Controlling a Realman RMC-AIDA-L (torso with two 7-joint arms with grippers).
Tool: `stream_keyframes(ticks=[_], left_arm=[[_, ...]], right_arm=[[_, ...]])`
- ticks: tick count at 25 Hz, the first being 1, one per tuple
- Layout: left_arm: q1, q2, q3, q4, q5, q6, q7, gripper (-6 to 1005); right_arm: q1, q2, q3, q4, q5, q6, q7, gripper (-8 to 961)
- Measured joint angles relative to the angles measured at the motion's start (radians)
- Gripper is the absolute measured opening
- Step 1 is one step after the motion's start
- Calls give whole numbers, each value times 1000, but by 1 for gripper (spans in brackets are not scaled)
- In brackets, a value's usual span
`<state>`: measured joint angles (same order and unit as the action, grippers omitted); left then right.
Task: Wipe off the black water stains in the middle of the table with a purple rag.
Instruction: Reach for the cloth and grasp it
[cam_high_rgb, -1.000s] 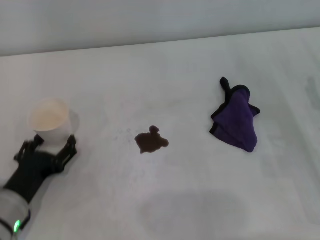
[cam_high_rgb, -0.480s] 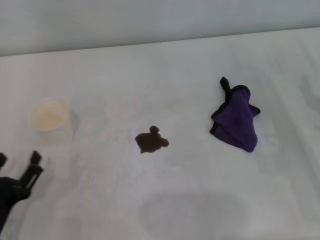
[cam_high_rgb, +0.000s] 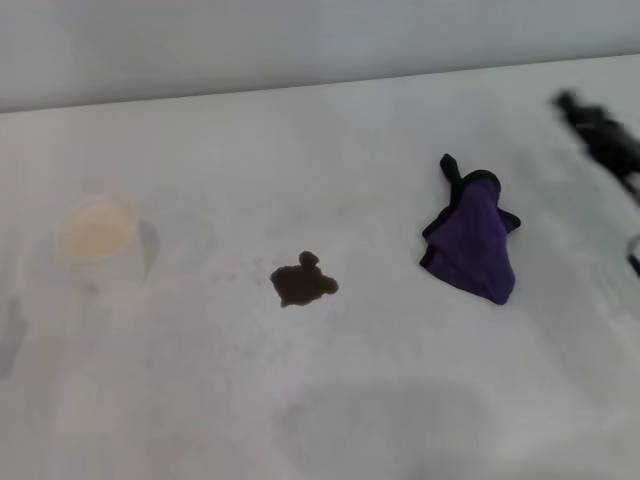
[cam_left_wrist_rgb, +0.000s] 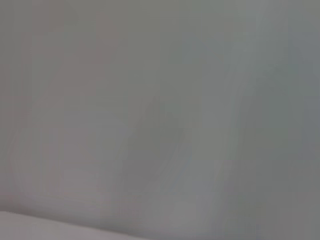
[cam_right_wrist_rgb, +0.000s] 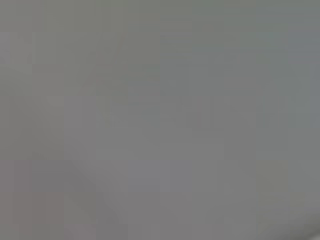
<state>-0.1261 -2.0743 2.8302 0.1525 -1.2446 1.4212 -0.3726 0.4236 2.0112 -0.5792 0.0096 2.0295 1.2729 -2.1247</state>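
A dark brown-black stain (cam_high_rgb: 302, 281) with a lobed outline lies in the middle of the white table (cam_high_rgb: 330, 380). The purple rag (cam_high_rgb: 472, 240), bunched with black edging, lies to the right of the stain, apart from it. My right gripper (cam_high_rgb: 598, 130) shows as a blurred black shape at the right edge, beyond and to the right of the rag, not touching it. My left gripper is out of view. Both wrist views show only plain grey surface.
A cream cup (cam_high_rgb: 100, 240) stands upright at the left of the table, well apart from the stain. The table's far edge meets a pale wall at the top of the head view.
My left gripper let go of the cup and drew back out of view at the lower left. My right gripper has come into view at the right edge.
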Motion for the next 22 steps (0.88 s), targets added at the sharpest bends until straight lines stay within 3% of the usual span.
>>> stream_keyframes(ticks=[9, 12, 17, 22], left_arm=[[-96, -1, 0, -80, -10, -15, -60, 888], [-120, 0, 0, -92, -26, -29, -60, 888], [-170, 1, 0, -102, -58, -67, -59, 887], [-189, 0, 0, -103, -128, -109, -56, 887]], right_arm=[[-11, -6, -385, -544, -373, -222, 571, 780], [-17, -6, -443, -761, -641, -265, 852, 781], [-67, 2, -525, -1136, -1090, -205, 1279, 780], [-87, 1, -614, -1304, -1171, -89, 1451, 779]])
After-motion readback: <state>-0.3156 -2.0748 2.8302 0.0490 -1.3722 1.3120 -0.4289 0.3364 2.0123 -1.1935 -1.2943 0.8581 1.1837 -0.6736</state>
